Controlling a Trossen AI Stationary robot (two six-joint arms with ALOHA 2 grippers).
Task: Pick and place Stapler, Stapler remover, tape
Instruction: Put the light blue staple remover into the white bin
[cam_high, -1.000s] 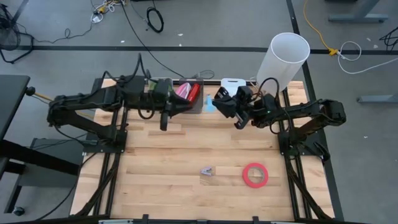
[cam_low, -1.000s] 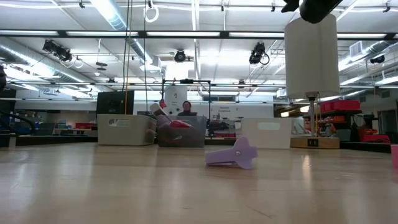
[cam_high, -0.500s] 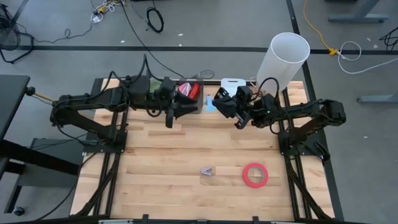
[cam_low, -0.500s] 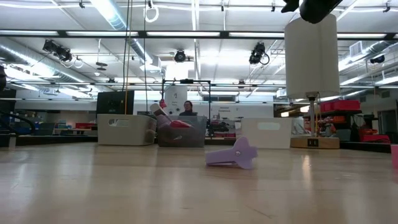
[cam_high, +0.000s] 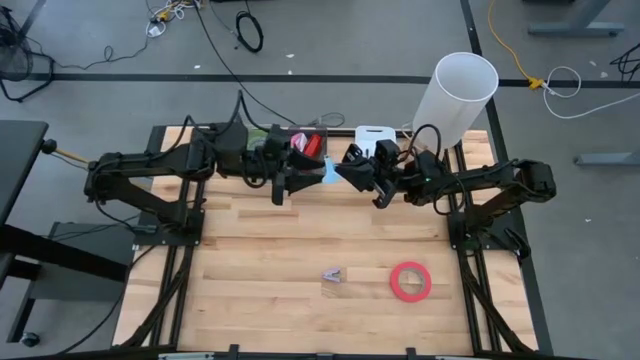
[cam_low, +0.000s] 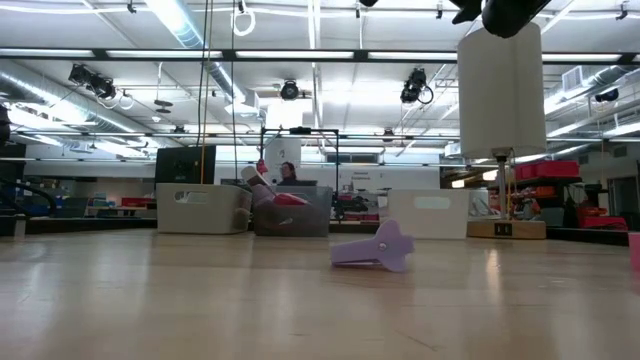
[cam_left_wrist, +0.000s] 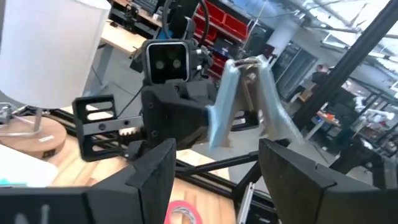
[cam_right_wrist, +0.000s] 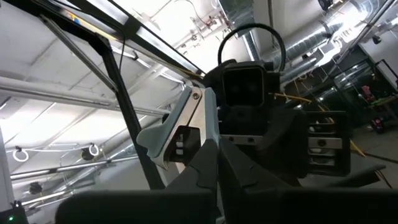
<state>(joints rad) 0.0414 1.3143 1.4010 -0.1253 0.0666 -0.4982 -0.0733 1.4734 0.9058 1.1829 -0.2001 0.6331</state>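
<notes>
My right gripper is shut on a light blue-grey stapler above the table's far middle, beside a grey bin. My left gripper is open and faces it from the left, its fingers just short of the stapler on either side. A purple stapler remover lies on its side on the wood and also shows in the low view. A red-pink tape roll lies flat to its right. No green rolls show. My right gripper pinches one end of the stapler between its two fingers, coming level from the table's right. The stapler sticks out past the fingertips toward my left gripper, lifted clear of the table. In the left wrist view its two halves stand spread apart.
The grey bin at the far edge holds red-pink items. A tall white cylinder stands at the far right corner, with a white flat item beside it. The near half of the table holds only the remover and the red roll.
My left gripper has gone toward the table's right, away from the bin's left side and up to the stapler held by my right gripper. My right gripper has stayed about where it was with the stapler.
</notes>
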